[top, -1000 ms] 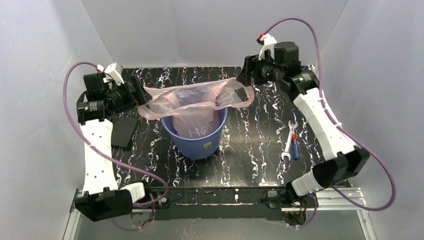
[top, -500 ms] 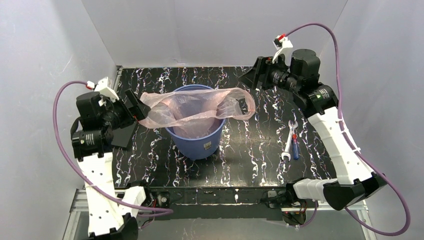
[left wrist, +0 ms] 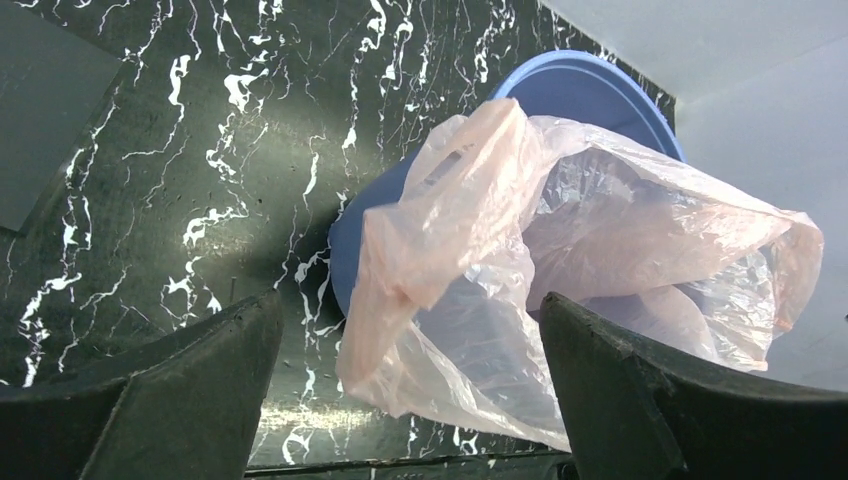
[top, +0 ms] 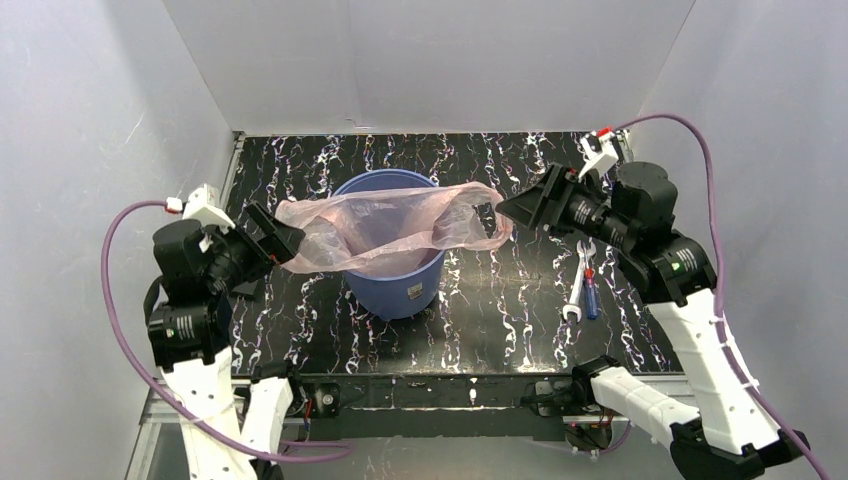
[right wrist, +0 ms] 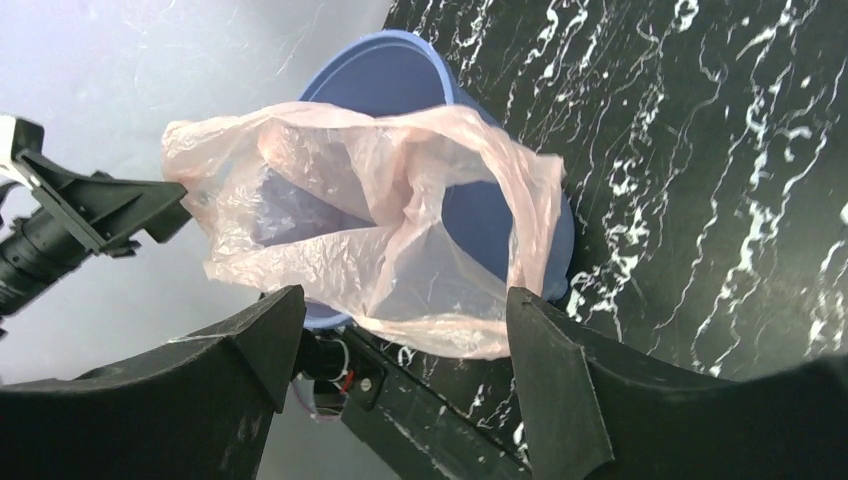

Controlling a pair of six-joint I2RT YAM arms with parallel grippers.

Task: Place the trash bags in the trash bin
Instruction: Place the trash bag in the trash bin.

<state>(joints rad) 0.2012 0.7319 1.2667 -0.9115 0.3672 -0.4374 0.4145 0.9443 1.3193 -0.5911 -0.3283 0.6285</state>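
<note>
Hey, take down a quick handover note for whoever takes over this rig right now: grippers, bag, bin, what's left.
Left gripper: open, empty.
Right gripper: open, empty.
Thin translucent pale-pink plastic bag: draped across the mouth of the round blue plastic bucket, middle sagging inside, both ends hanging over the rim.
Done: bag partly in.
Left: push both ends down inside.

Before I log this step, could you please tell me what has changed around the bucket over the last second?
Both arms drew back toward the near edge; the left end effector and right end effector hang open, gripping nothing. The pink bag is still draped across the mouth of the blue bucket. Bucket, wrench and screwdriver stayed put.
</note>
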